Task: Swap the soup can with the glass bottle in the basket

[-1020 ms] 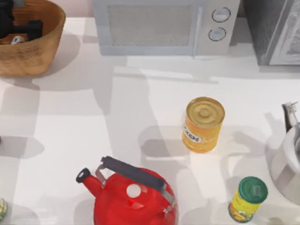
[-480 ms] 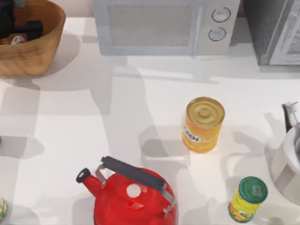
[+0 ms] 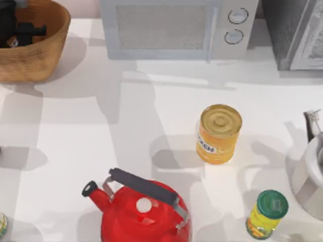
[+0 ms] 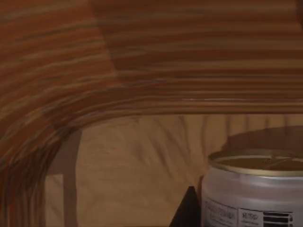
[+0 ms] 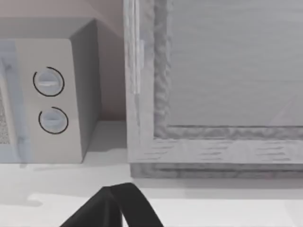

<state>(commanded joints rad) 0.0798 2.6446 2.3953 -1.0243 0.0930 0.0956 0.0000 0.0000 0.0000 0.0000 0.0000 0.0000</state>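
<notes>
Ribbed wicker basket point(image 3: 35, 60), apparently can-holding

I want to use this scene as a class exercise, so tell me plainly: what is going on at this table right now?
The left gripper is down inside the wicker basket at the table's far left corner, working alone. The left wrist view shows the basket's floor and a small gold-topped can standing there, which looks like the soup can. The right arm is parked at the right edge. A red kettle, a yellow can and a green-lidded can stand untouched.
</notes>
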